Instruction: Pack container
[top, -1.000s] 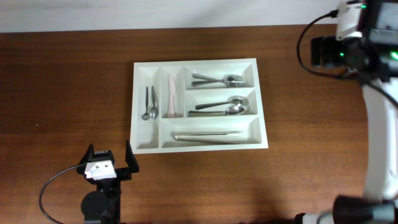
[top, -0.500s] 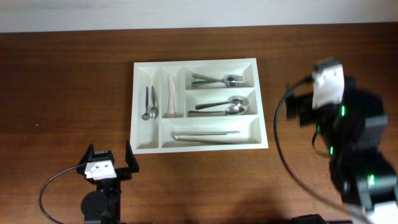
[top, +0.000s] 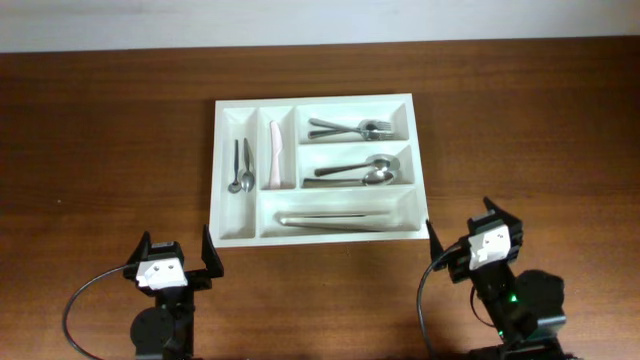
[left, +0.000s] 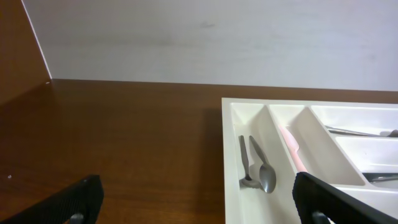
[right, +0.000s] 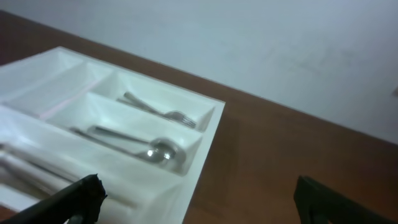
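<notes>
Five compartments of the container (top: 238, 215) hold cutlery (top: 345, 128); left pincer (top: 177, 240) and right pincer (top: 460, 216) hang spread, empty, off its near edge, best kept clear of its rim

Overhead looks straight down; both wrist views look low across the container (top: 235, 122).

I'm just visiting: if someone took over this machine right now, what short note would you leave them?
Left tool: open, empty, apart from the container, near its front left corner.
Right tool: open, empty, just off its front right corner.
Container: mid-table, cutlery lying in all five compartments.
Done: packing looks complete.
Left: probably nothing; just confirm.
</notes>
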